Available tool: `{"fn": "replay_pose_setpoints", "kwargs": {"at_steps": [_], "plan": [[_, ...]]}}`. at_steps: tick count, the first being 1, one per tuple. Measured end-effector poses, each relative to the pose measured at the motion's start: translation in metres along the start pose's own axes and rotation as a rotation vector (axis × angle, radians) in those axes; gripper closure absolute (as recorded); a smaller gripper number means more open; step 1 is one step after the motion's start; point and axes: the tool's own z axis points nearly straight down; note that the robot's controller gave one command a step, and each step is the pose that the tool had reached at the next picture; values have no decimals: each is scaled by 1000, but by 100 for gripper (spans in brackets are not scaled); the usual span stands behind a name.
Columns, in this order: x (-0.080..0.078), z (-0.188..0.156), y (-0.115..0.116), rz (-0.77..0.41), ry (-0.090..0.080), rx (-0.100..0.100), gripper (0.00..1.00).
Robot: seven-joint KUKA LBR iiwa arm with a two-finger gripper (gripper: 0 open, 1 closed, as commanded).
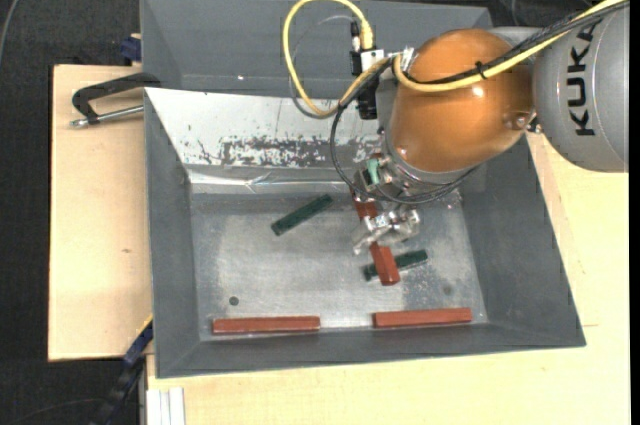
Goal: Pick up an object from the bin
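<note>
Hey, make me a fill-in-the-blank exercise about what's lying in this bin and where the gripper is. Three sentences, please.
1. Along the near wall of the bin lie ____ long red bars.
2. The long bar lying tilted on the floor, left of the gripper, is dark ____.
3. The short block just below the gripper in the picture, beside a short green piece, is ____.

Missing words: two; green; red.
</note>
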Motion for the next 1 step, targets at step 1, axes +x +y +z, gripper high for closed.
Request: {"fn": "replay_pose_setpoints", "kwargs": {"at_steps": [1], "plan": [[-5,-77,0,-8,0,2,100]]}}
